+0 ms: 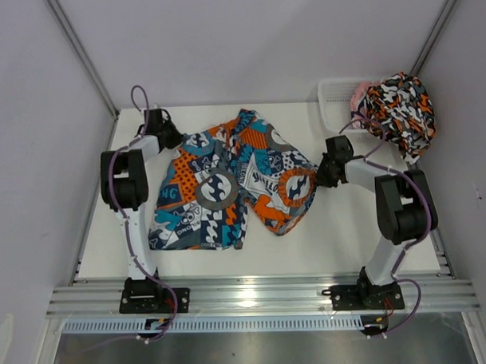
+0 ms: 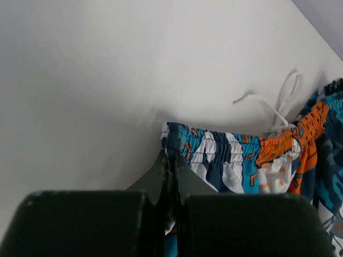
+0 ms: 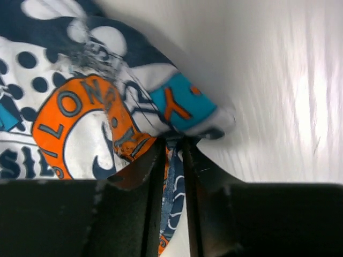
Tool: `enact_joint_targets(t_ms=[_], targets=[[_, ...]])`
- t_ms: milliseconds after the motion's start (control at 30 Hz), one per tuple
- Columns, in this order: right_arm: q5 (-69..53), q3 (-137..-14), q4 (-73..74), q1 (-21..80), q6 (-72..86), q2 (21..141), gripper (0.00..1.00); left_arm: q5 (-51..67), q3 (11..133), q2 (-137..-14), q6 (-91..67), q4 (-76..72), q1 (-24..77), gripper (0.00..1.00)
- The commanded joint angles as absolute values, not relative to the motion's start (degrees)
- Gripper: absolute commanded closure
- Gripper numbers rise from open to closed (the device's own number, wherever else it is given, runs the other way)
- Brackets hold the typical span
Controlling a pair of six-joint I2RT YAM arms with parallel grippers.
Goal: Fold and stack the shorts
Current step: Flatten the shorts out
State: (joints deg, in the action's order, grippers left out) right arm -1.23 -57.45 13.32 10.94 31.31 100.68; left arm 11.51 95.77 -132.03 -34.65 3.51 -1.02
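A: Shorts status?
B: Teal shorts [image 1: 227, 186] flat, middle of worktop [image 1: 349, 242]. Left tool [image 2: 170, 158] clamps waistband [image 2: 236, 147] near far-left corner, right tool [image 3: 172, 142] clamps a leg hem. Emblem [image 3: 80, 128] reads "LON…", rest illegible. Blotched shorts [image 1: 400, 109] over basket [image 1: 336, 99], far-right corner.

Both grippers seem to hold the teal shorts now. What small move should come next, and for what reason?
Probably lift both slightly and draw them apart. The left gripper is shut on the waistband corner, the right gripper on a leg edge of the teal shorts, which lie rumpled on the table; flattening should precede folding.
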Motion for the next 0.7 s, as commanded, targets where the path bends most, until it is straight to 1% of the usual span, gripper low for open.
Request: enact_joint_targets(t_ms=[0, 33, 67, 100, 133, 200, 267, 367, 400, 467, 567, 667], targets=[[2.6, -65.1, 15.7, 10.1, 28.7, 105.1, 0.77, 5.7, 87.8, -122.3, -37.5, -4.2, -3.6, 1.0], [2.5, -66.3, 16.1, 10.3, 28.0, 105.4, 0.75, 5.1, 86.2, -120.8, -37.9, -5.3, -3.6, 1.0], [2.3, -68.2, 16.6, 10.5, 27.3, 105.2, 0.71, 4.7, 81.1, -118.0, -38.7, -8.0, -3.6, 1.0], [2.5, -68.7, 16.9, 11.0, 26.9, 104.4, 0.56, 4.3, 79.6, -116.9, -39.0, -9.1, -3.6, 1.0], [2.9, -69.0, 17.2, 12.1, 26.4, 103.5, 0.47, 4.7, 78.8, -115.9, -39.3, -9.8, -3.5, 1.0], [4.4, -68.2, 17.8, 13.7, 25.1, 98.6, 0.34, 5.0, 77.8, -115.9, -39.7, -9.8, -3.4, 1.0], [4.1, -66.7, 19.1, 16.7, 24.8, 93.0, 0.3, 5.5, 78.4, -116.5, -39.7, -9.4, -3.4, 1.0], [1.2, -65.5, 20.8, 21.0, 25.3, 88.8, 0.27, 5.3, 78.2, -116.6, -39.8, -9.1, -3.4, 1.0], [-1.7, -64.9, 21.0, 22.2, 25.7, 87.4, 0.27, 4.9, 77.8, -116.5, -39.7, -9.0, -3.3, 1.0], [-2.6, -64.8, 21.4, 26.3, 26.1, 87.1, 0.27, 4.0, 77.0, -115.8, -39.6, -9.3, -3.3, 1.0], [-3.2, -65.6, 20.9, 28.7, 27.2, 89.6, 0.27, 3.6, 76.7, -115.1, -39.3, -9.0, -3.3, 1.0], [-5.8, -66.2, 19.2, 28.2, 27.9, 93.6, 0.36, 3.7, 76.2, -114.7, -39.2, -8.8, -3.3, 1.0]])
